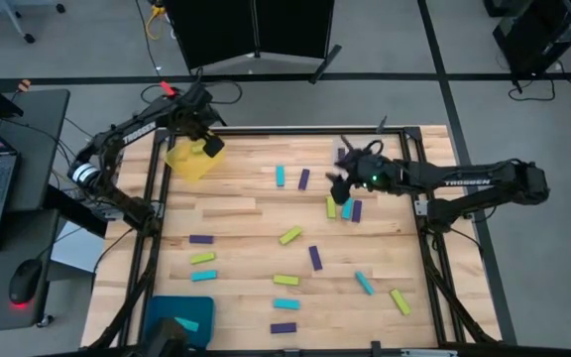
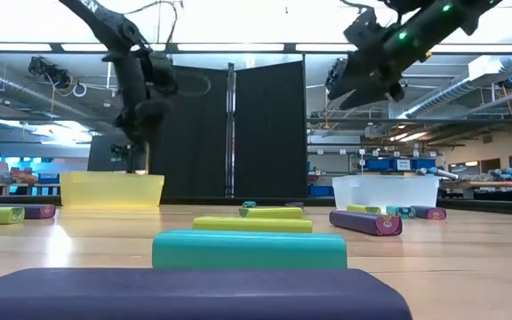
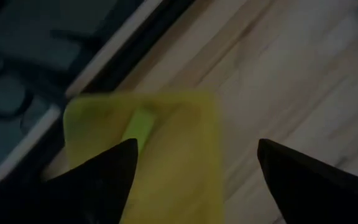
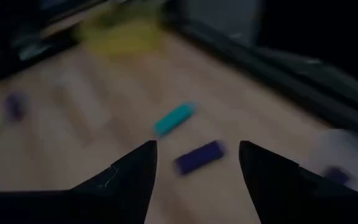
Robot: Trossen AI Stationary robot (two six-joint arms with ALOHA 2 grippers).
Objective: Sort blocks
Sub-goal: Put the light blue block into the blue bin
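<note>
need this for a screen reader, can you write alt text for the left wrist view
The left gripper, open, hangs over a yellow tray with one yellow-green block lying inside. The tray sits on the wooden table near its dark edge frame.

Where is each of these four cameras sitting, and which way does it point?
High view: overhead, straight down on the table; both arms show.
Low view: tabletop height, looking across blocks into the room; arms hang from above.
Left wrist view: above the yellow tray between open fingers.
Right wrist view: over cyan block, purple block.
Shared: the yellow tray appears in all four.
</note>
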